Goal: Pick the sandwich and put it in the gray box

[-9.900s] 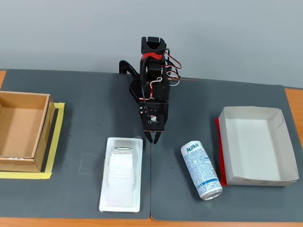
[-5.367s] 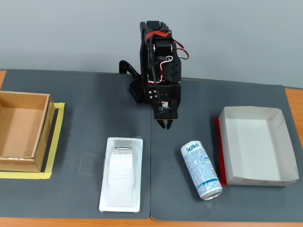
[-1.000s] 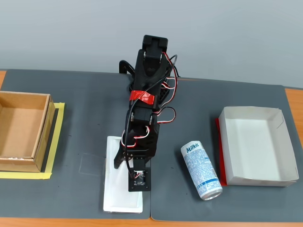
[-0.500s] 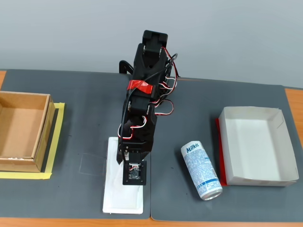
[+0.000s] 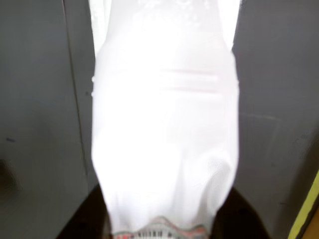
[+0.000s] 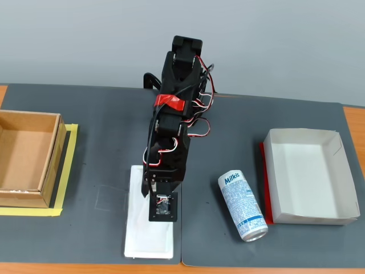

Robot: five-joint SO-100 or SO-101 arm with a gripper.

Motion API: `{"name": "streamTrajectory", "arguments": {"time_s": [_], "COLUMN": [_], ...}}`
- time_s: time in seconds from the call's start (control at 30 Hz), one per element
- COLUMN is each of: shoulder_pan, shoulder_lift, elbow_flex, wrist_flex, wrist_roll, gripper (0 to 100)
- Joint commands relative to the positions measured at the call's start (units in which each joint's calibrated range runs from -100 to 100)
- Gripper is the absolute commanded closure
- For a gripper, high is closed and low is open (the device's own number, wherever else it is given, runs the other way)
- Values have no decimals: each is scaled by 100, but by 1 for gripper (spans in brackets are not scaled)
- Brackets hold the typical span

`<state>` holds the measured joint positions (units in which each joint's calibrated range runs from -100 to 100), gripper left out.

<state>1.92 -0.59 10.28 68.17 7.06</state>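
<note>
The sandwich (image 6: 149, 231) is a flat white blister pack lying on the dark mat in front of the arm. In the wrist view it (image 5: 164, 139) fills the middle, blurred and very close, with its printed label (image 5: 159, 232) at the bottom edge. My gripper (image 6: 153, 194) points down onto the pack's far end. Dark fingers (image 5: 87, 219) flank the pack's narrowed end on both sides and close on it. The pack seems to rest on the mat. The gray box (image 6: 336, 217), a shallow whitish tray with a red strip on its left side, stands empty at the right.
A blue-and-white Milkis can (image 6: 242, 205) lies on its side between the sandwich and the gray box. A deeper brown cardboard box (image 6: 48, 165) stands at the left on yellow tape (image 6: 68, 165). The mat has a seam (image 5: 75, 89) right of the pack.
</note>
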Motion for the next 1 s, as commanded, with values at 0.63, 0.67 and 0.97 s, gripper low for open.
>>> {"name": "streamTrajectory", "arguments": {"time_s": [0.63,0.67,0.97], "shoulder_pan": [-233,-285,-1165], "shoulder_lift": [-1878,-1988,-2827], "elbow_flex": [-210,-210,-219], "wrist_flex": [752,744,752], "wrist_roll": [-10,-15,-21], "gripper": [91,91,91]}}
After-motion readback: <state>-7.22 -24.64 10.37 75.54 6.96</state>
